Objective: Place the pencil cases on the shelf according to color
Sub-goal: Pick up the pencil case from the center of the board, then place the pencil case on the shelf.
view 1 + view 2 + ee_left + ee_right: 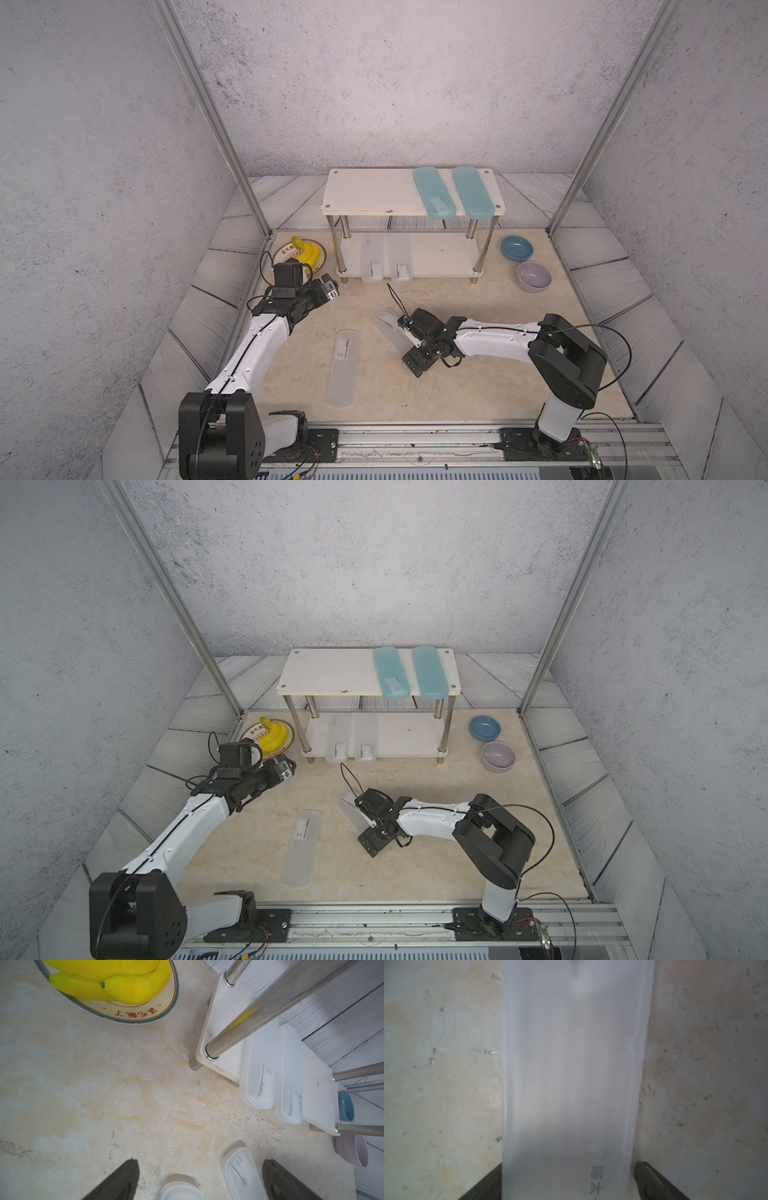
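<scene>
Straddling a frosted pencil case [571,1064], right gripper [570,1164] spread wide.

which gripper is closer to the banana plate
Left. The left gripper is close beside the plate; the right gripper straddles a frosted case mid-table, well away from it.

two teal cases [390,673] atop shelf [328,671]

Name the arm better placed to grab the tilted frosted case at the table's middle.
Right. The right gripper sits over the frosted case, open, with a finger on each side in its wrist view. The left gripper hangs open by the plate, farther from that case.
</scene>
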